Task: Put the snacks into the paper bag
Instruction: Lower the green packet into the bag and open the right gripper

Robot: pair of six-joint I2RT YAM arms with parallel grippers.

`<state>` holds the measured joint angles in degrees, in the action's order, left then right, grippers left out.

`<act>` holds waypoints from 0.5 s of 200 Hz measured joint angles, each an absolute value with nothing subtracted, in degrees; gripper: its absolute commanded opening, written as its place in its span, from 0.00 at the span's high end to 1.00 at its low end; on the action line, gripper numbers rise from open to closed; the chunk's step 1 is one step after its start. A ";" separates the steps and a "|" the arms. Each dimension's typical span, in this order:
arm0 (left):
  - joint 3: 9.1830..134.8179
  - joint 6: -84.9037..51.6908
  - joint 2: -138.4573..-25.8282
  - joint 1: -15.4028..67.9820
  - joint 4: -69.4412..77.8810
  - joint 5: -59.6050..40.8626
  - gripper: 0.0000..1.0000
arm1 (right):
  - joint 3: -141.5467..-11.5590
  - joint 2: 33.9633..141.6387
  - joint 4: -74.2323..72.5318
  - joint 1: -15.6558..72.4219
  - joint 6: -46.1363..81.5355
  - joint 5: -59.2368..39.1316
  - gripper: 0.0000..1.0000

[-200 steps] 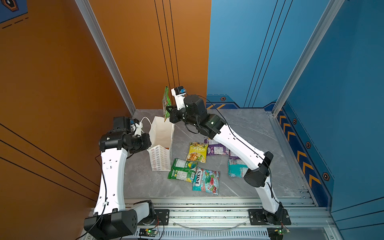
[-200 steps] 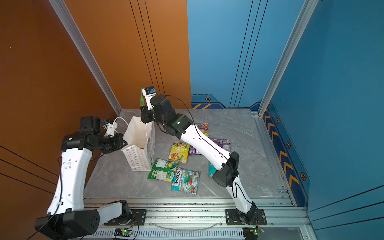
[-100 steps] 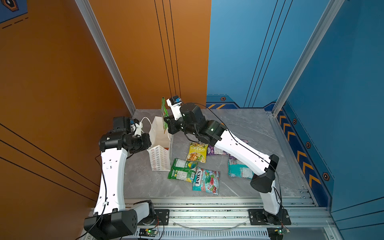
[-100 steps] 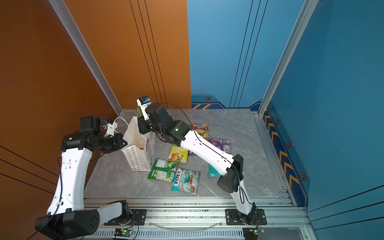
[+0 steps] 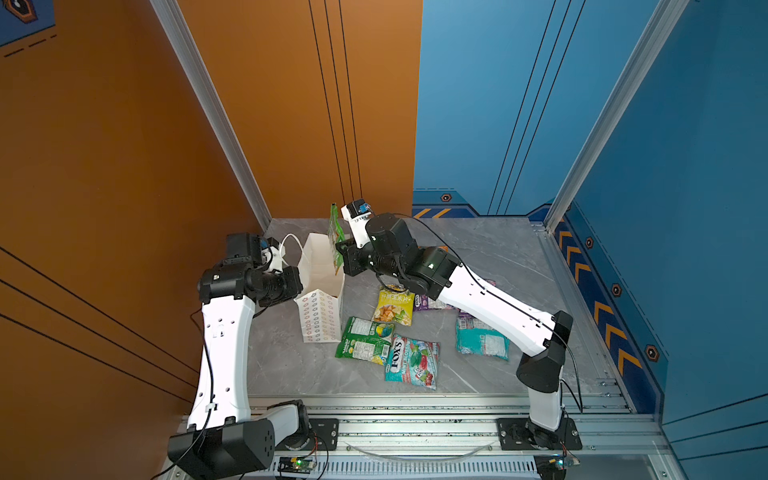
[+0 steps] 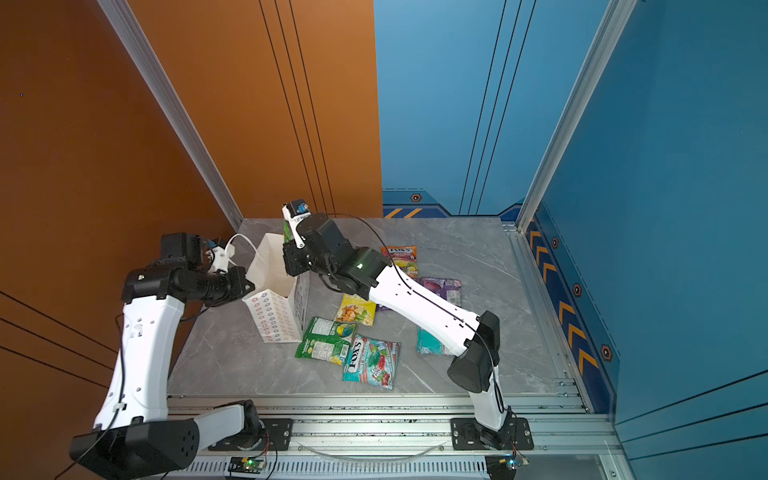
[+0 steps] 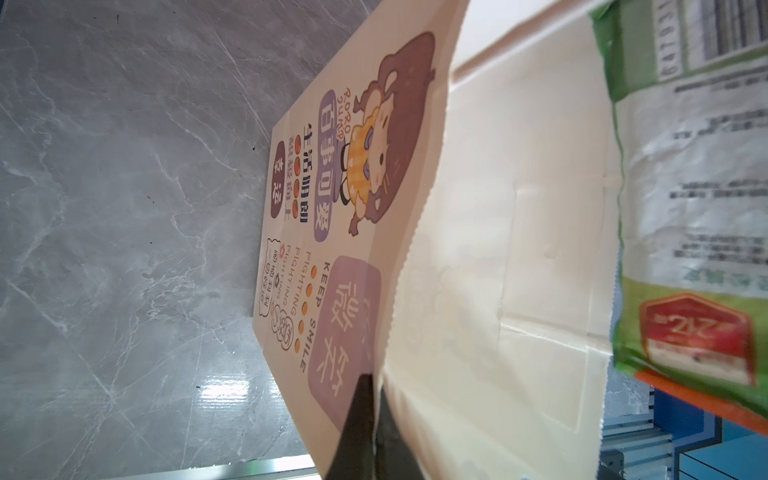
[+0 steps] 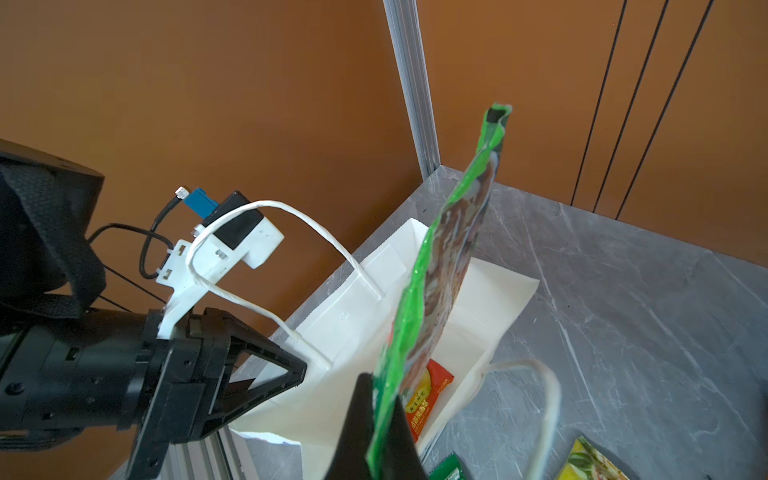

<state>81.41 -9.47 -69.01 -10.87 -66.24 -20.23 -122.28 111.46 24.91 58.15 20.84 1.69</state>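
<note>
Between our right gripper jaws we are pinching a green snack packet upright over the paper bag, whose rim our left gripper jaws are clamping near the surface's far-left corner; next we should be lowering, then releasing.

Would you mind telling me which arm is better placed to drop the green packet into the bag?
The right: its jaws are shut on the green packet, held upright over the open paper bag. The left gripper is clamped on the bag's rim, holding it open.
</note>
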 measured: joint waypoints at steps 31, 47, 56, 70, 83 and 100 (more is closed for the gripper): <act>81.41 -9.47 -69.01 -10.87 -66.22 -20.23 0.95 | -122.28 111.48 24.86 58.59 22.20 1.67 1.00; 81.41 -9.45 -69.01 -10.87 -66.24 -20.23 0.95 | -122.28 111.63 24.67 58.85 23.03 1.45 1.00; 81.41 -9.45 -69.01 -10.87 -66.22 -20.23 0.95 | -122.28 111.81 24.36 58.96 23.42 1.26 1.00; 81.41 -9.45 -69.01 -10.87 -66.24 -20.23 0.95 | -122.28 112.25 24.03 59.27 24.12 1.19 1.00; 81.41 -9.47 -69.06 -10.87 -66.24 -20.23 0.96 | -122.28 112.81 23.59 59.51 24.53 1.08 1.00; 81.41 -9.45 -69.21 -10.87 -66.22 -20.23 0.95 | -122.32 113.73 23.14 59.79 25.52 1.02 1.00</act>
<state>81.41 -9.45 -69.21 -10.87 -66.22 -20.23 -122.32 113.73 23.14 59.79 25.52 1.02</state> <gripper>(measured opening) 0.050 0.047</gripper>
